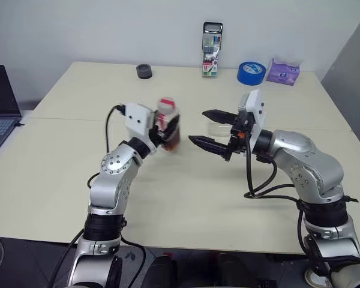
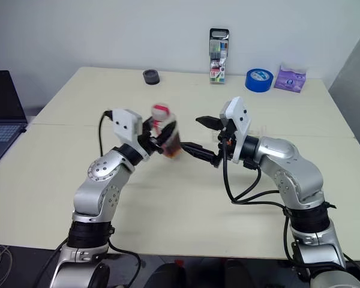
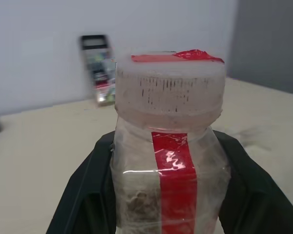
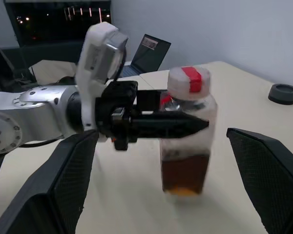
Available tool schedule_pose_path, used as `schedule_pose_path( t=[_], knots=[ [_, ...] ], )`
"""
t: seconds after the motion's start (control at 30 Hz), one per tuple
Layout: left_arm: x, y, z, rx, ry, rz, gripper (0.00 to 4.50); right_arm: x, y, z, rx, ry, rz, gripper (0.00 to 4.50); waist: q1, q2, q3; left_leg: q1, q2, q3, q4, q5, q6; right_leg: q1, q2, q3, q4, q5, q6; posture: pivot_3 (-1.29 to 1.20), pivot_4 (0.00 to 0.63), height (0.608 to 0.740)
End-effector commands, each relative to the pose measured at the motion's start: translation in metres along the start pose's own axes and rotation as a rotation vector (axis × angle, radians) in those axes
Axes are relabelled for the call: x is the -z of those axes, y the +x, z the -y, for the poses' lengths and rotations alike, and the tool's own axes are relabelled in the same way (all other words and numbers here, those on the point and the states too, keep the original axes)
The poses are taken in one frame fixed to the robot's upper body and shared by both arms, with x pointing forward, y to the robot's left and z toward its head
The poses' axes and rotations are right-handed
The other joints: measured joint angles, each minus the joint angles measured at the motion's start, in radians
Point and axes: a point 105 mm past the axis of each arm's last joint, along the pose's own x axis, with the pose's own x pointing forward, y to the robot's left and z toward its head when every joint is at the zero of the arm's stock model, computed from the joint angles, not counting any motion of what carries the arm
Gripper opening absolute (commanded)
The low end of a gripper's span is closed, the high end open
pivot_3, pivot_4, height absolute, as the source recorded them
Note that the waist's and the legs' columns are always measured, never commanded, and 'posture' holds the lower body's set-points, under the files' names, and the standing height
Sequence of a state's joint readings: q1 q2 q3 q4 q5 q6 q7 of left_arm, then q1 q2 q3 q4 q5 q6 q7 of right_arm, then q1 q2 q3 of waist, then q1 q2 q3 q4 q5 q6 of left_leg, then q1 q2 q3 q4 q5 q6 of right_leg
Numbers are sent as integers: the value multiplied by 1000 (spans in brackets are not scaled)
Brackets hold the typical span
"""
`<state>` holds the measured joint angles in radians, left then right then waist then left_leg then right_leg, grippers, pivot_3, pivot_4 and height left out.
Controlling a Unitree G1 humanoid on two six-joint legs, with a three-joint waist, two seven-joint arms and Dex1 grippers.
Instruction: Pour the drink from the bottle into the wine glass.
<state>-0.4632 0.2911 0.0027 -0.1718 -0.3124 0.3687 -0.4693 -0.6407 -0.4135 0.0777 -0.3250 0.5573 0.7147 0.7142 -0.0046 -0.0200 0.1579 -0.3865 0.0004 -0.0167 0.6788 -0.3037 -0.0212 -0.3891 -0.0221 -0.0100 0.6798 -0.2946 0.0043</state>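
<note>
Clear plastic makes up the bottle, which sits just left of centre in the left eye view, clamped between the 2 black fingers of the left gripper. It stands upright, slightly off the cream table, with its white cap and red tape strip on top. Dark reddish-brown drink fills only the lower part of the bottle, as the right wrist view shows. In the left wrist view the fingers press against both sides of the bottle below the cap.

To the right of the bottle, at mid-frame, the right gripper points toward it with its 2 fingers spread wide and nothing between them; its tips are near the bottle but apart from it. Behind that gripper a bit of clear glass shows on the table, mostly hidden, so I cannot tell its shape.

Along the far edge of the table, at the top of the frame, stand a dark round object, a pen case, a blue tape roll and a purple packet. A laptop lies at the left edge.
</note>
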Motion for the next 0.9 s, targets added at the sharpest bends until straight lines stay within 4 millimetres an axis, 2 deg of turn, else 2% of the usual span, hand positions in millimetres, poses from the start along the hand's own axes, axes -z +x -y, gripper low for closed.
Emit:
schedule_pose_path(
  t=[0.03, 0.2, 0.6, 0.83, 0.87, 0.9],
  knots=[
    [-20, -3, 41, 265, 7, 39, 2109, -18, 2, -6, -14, -26, 52, 4500, -3, 0, 0, 0, 0, 0, 0, 0, 0, 0, 0, 0, 0, 0, 0, 0, 150, 740],
    [-19, -8, 63, 437, -10, 13, 2109, -20, 2, -5, 10, -15, 62, 4500, -2, 1, 1, 0, 0, 0, 0, -1, 1, 0, 0, 0, 0, 0, 0, 0, 150, 740],
    [-20, -3, 61, 443, -11, 14, 2109, -20, -3, -13, 14, 41, 69, 4500, -2, 2, 1, 0, 0, 0, 0, -2, 4, 0, 0, 0, 0, 0, 0, 0, 150, 740],
    [-18, -4, 62, 435, -10, 14, 2109, -18, -4, -12, 22, 51, 67, 2159, -2, 2, 1, 0, 0, 0, 0, -2, 4, 0, 0, 0, 0, 0, 0, 0, 150, 740],
    [-18, -4, 62, 434, -10, 13, 2109, -18, -4, -11, 26, 53, 68, 1891, -2, 2, 1, 0, 0, 0, 0, -2, 4, 0, 0, 0, 0, 0, 0, 0, 150, 740],
    [-17, -4, 62, 433, -11, 12, 2109, -18, -4, -10, 29, 55, 69, 1895, -2, 2, 1, 0, 0, 0, 0, -2, 4, 0, 0, 0, 0, 0, 0, 0, 150, 740]
  ],
)
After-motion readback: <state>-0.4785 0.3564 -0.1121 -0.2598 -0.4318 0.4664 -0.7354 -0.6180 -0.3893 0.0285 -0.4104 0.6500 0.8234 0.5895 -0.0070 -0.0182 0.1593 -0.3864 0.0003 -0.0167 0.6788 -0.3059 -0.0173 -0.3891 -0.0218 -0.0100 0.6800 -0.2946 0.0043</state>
